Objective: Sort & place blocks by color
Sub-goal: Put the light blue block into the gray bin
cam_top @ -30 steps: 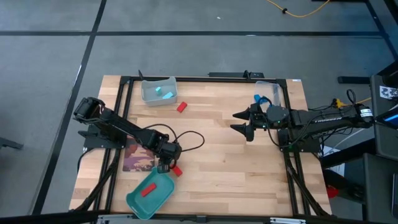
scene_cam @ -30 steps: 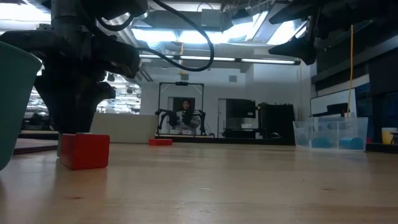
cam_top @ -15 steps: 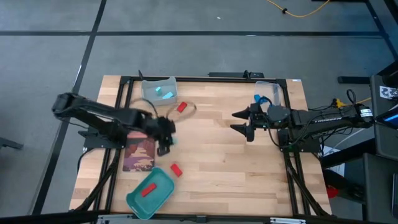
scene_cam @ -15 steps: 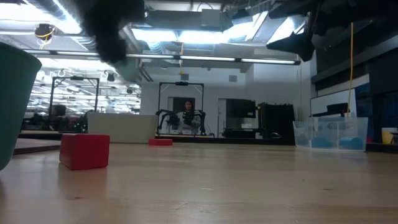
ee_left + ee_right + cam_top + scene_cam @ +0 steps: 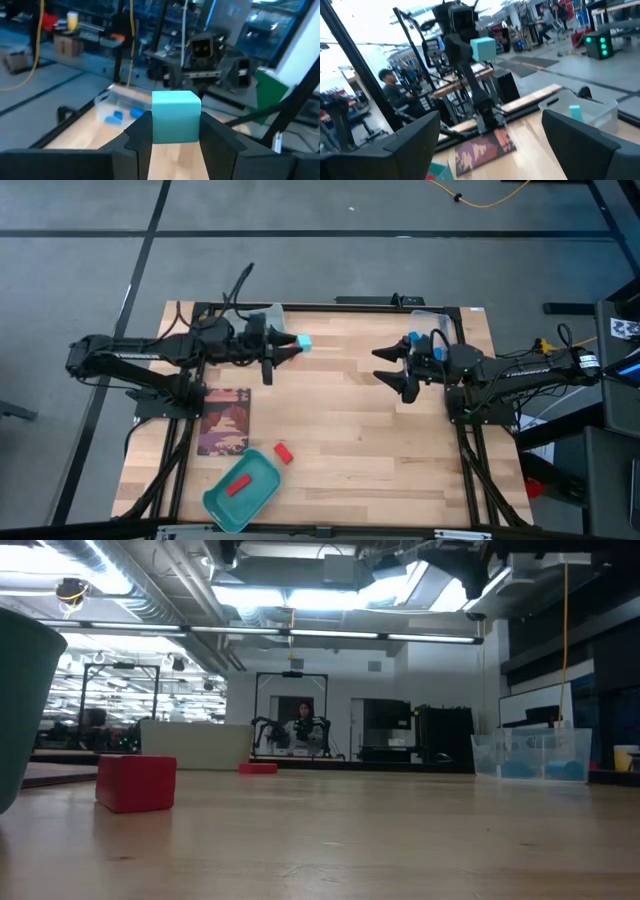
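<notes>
Since a second ago the left arm has swung away from the teal tray (image 5: pixel 240 502) at the table's near edge and now reaches across the far left of the table (image 5: pixel 350 410), beside the clear bin (image 5: pixel 252 323) there. Its left pincer (image 5: pixel 290 347) is clamped on a light cyan block (image 5: pixel 304 342), which sits squarely between the two dark fingers (image 5: pixel 137 137) and sticks out past their tips, held above the wood just beside the bin.

The right arm waits over the right side of the table, near a second clear bin (image 5: pixel 440 326) that holds dark blue blocks (image 5: pixel 116 116); the right pincer (image 5: pixel 400 370) is spread wide with nothing in it.

One red block (image 5: pixel 237 486) lies in the teal tray, and another red block (image 5: pixel 283 452) rests on the table just beside the tray's rim, well apart from both pincers.
</notes>
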Tool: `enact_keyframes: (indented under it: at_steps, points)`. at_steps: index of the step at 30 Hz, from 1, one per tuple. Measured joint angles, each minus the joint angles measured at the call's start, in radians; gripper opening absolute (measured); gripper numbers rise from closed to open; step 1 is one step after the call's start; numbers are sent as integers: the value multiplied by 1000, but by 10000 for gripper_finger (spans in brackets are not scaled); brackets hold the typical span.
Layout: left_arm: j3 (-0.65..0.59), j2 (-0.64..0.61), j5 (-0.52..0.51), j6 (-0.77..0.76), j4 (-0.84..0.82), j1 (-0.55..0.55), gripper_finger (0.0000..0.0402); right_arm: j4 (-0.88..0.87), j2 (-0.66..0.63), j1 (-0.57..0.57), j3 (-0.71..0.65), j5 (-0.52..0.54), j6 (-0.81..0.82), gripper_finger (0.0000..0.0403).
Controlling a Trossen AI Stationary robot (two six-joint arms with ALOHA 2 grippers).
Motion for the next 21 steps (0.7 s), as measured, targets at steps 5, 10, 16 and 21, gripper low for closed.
enact_keyframes:
  at_steps: [5, 10, 16, 21]
  points:
    - [-2, 47, 28, 11, 77, -25, 128, 43, 0, 0, 0, -1, -3, 351]
    - [-73, 100, 40, 10, 280, -78, 128, 33, 0, 0, 0, -1, -27, 351]
    - [-137, 114, 22, -35, 371, -85, 128, 34, 0, 0, 0, -1, -56, 351]
    - [-139, 114, 24, -36, 377, -86, 128, 33, 0, 0, 0, -1, -56, 351]
